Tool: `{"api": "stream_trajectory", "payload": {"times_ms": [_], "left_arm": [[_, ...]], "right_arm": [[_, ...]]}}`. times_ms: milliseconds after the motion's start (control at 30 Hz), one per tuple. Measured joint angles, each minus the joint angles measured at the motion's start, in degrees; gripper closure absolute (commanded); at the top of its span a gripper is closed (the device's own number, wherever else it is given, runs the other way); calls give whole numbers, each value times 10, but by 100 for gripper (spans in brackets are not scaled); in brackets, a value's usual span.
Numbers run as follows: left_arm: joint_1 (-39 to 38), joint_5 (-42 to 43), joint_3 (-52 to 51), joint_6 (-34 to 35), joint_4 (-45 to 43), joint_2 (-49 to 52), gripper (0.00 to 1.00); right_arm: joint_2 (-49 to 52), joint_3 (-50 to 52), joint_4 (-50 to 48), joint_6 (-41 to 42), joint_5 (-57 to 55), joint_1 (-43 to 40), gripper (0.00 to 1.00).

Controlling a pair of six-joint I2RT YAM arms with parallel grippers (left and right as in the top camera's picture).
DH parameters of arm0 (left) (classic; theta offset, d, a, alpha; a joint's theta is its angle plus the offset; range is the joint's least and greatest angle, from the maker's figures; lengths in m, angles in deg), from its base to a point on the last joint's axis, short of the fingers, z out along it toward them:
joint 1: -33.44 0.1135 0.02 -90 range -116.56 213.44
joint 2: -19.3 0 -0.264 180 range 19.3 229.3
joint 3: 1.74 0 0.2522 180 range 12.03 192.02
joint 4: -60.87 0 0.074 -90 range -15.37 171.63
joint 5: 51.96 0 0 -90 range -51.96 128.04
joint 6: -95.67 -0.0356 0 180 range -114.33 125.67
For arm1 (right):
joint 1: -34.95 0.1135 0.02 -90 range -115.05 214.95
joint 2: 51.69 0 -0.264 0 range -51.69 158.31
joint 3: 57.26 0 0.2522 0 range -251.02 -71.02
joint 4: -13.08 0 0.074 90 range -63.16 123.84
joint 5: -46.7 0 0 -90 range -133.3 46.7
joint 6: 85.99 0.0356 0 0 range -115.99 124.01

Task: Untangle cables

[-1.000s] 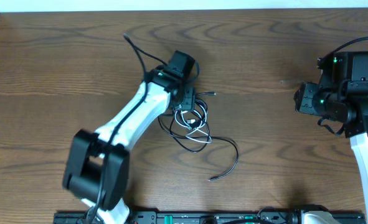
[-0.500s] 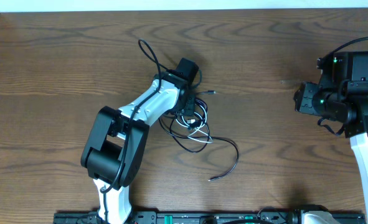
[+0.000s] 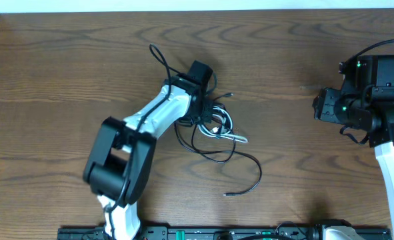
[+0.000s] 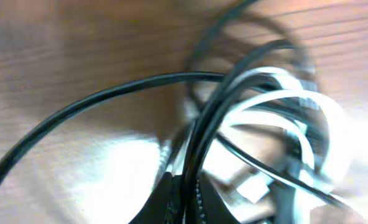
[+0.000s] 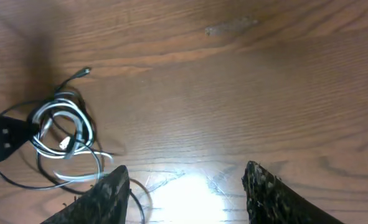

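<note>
Wooden table (image 3: pixel 63 67), left jaws pinching tangled cables (image 3: pixel 217 125)

text: none legible | labels, brands, numbers: none legible | views checked: overhead, both wrists

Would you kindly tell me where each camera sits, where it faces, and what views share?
Overhead: above the table, facing straight down; left arm, right arm, left gripper at the cables.
Left wrist: on the left arm, close on the cables; shut fingers below.
Right wrist: on the right arm, facing the table; open right gripper.
Shared: the cables.
</note>
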Motion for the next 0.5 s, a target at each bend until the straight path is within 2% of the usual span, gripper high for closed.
{"api": "stream_trajectory", "payload": {"times_ms": [267,500], "left_arm": [[-4,104,0,6,-7,-154,93],[-33,160,0,15,-7,-182,93]], "right_arm": [[43,0,-1,-34,120,0,42],[109,3,-3,-87,237,36,41]]}}
